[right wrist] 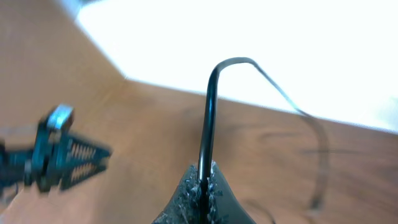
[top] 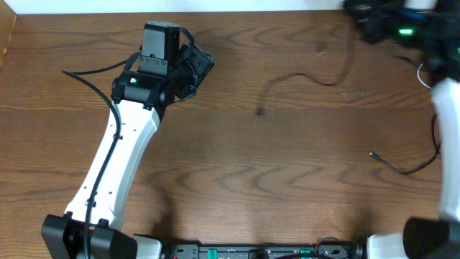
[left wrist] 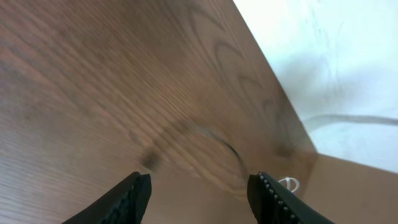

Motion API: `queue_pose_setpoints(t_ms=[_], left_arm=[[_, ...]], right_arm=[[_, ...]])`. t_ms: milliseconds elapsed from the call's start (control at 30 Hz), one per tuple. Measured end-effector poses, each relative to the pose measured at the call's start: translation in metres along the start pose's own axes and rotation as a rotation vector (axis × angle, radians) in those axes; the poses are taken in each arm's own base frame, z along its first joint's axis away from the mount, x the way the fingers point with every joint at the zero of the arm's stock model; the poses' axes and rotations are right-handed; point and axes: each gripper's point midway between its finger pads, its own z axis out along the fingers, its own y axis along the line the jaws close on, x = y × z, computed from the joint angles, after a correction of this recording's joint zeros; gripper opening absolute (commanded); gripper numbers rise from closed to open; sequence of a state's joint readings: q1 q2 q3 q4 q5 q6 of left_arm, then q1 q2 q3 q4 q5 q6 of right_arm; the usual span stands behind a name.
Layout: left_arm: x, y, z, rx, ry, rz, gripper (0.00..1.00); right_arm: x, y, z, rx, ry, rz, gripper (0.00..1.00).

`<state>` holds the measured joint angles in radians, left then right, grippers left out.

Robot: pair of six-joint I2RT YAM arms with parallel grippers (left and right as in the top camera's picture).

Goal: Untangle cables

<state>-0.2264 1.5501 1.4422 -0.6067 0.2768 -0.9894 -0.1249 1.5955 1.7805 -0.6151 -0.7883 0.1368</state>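
Two claws, two stories: the right gripper (right wrist: 202, 177) is clamped tight on the black cable (right wrist: 208, 112), which arcs up and swings above the table (top: 215, 180). Meanwhile the left gripper (left wrist: 199, 190) hangs over bare wood, jaws parted and empty. That pale loop near the far edge may be the white cable (left wrist: 289, 183).

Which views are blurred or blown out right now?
Overhead: table sharp, but the right gripper at the top edge is smeared. Left wrist: wood grain fairly clear. Right wrist: background washed out white, black cable crisp only near the grip.
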Motion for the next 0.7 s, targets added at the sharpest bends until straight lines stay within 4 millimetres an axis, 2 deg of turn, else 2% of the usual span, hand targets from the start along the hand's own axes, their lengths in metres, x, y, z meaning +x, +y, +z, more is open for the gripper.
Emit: queue_pose_setpoints(t_ms=[100,167,400,500,700], left_arm=[[0.001,0.004,0.000,-0.015,0.002,0.034,0.55],[0.001,0.005,0.000,-0.021,0.000,0.050,0.55],[0.000,0.005,0.000,-0.023,-0.003,0.074,0.55],[0.000,0.005,0.000,-0.023,-0.003,0.076,0.55],[0.000,0.005,0.000,-0.024,-0.005,0.077,0.55]], right_arm=[[-0.025,-0.029,-0.056,0.145,-0.110,0.072,0.01],[-0.034,-0.048,-0.084,0.235,-0.165,0.126,0.01],[-0.049,-0.129,-0.174,0.561,-0.363,0.307,0.01],[-0.058,-0.154,-0.211,0.693,-0.456,0.321,0.01],[-0.068,-0.188,-0.276,0.933,-0.612,0.319,0.01]])
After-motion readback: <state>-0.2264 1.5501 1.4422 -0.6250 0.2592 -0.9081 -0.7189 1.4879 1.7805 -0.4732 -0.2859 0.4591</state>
